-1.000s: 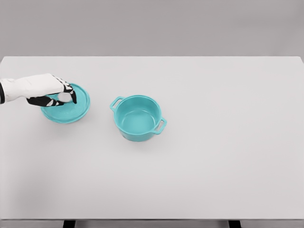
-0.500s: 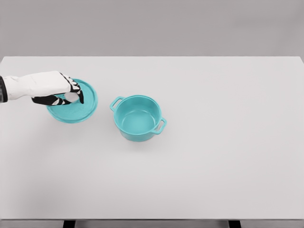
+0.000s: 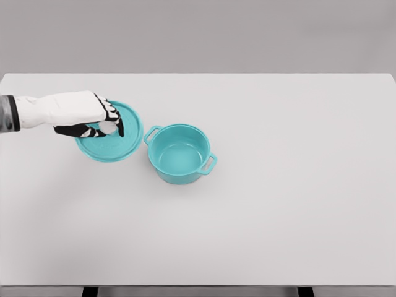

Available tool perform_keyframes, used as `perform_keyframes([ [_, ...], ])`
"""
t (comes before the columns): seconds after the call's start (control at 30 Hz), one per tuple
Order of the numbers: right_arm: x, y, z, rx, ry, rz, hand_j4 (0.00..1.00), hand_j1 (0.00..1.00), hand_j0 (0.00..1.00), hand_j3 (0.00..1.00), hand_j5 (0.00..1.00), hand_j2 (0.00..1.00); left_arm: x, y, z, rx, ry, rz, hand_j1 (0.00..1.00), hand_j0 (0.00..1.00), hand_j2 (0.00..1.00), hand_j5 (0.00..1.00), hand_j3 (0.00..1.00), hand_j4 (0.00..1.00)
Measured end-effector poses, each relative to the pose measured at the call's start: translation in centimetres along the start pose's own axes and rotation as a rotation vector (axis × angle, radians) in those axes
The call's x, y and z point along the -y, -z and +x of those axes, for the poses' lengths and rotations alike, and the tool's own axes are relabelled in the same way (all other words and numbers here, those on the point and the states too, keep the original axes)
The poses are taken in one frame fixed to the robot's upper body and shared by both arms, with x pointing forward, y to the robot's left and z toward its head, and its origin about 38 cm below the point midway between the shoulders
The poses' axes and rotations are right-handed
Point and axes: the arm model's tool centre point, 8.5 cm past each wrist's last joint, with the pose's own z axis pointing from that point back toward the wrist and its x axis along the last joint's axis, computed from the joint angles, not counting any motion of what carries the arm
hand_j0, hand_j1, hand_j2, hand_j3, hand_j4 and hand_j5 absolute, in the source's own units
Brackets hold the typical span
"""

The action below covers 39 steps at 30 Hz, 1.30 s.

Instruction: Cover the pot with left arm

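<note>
The left hand (image 3: 93,120) is clamped on the pale knob of the round teal lid (image 3: 111,141), fingers curled tight around it, lid tilted a little above the white counter (image 3: 278,204). The open teal pot with two side handles (image 3: 180,153) stands just to the hand's right, its near handle almost at the lid's rim. I'd say a short carry rightward, then a level lowering, should seat it. No right arm in sight.

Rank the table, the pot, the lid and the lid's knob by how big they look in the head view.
1. Table, by far the largest.
2. Pot and lid: about alike, too close to rank.
3. Knob, smallest, partly hidden inside the left hand.
</note>
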Motion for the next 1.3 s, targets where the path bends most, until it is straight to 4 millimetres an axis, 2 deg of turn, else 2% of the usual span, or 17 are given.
perform_keyframes([
  [0.4,0.0,0.0,0.0,0.000,0.000,0.000,1.00,1.00,1.00,1.00,1.00,1.00,-0.5,1.2,1.2,0.051,0.005,0.013,0.55,0.55,0.55,0.55,0.55,0.55],
  [0.57,0.0,0.0,0.0,0.000,0.000,0.000,1.00,1.00,1.00,1.00,1.00,1.00,-1.1,2.3,1.9,0.083,0.016,0.027,0.55,0.55,0.55,0.55,0.55,0.55],
  [0.97,0.0,0.0,0.0,0.000,0.000,0.000,1.00,1.00,1.00,1.00,1.00,1.00,-1.1,5.3,3.4,0.157,0.010,0.024,0.56,0.56,0.56,0.56,0.56,0.56],
  [1.3,0.0,0.0,0.0,0.000,0.000,0.000,1.00,1.00,1.00,1.00,1.00,1.00,-0.8,7.7,3.3,0.179,-0.022,0.030,0.56,0.56,0.56,0.56,0.56,0.56],
])
